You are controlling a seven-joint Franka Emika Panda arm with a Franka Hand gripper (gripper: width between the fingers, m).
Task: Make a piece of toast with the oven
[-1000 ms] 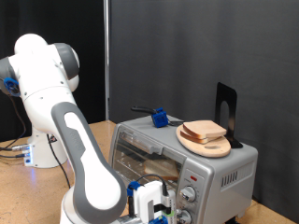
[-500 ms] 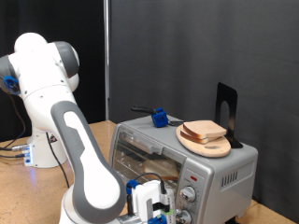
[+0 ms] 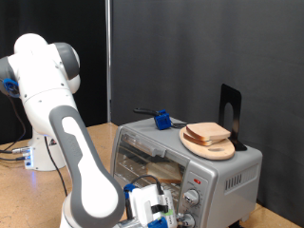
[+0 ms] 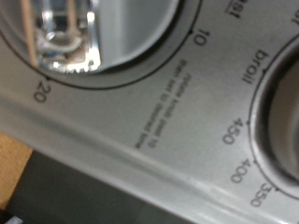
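Note:
The silver-grey oven [image 3: 226,173] stands at the exterior view's lower right, with its glass door [image 3: 150,157] shut. A tan shape behind the glass may be the piece of toast; I cannot tell. My gripper [image 3: 167,211] is at the bottom of the exterior view, right up against the oven's round knobs [image 3: 191,198] below the red light [image 3: 197,180]. The wrist view is pressed close to the control panel [image 4: 140,121]. It shows a shiny timer knob [image 4: 70,33] marked 10 and 20, and the edge of a temperature dial [image 4: 285,103]. No fingers show there.
A stack of bread slices [image 3: 207,133] lies on a wooden plate [image 3: 218,150] on top of the oven. A black-handled tool [image 3: 162,120] and a black stand [image 3: 230,114] are beside it. The robot base and cables [image 3: 13,152] are at the left, on the wooden table [image 3: 28,195].
The hand has turned at the oven's knobs. The oven, the bread stack and the plate have not moved.

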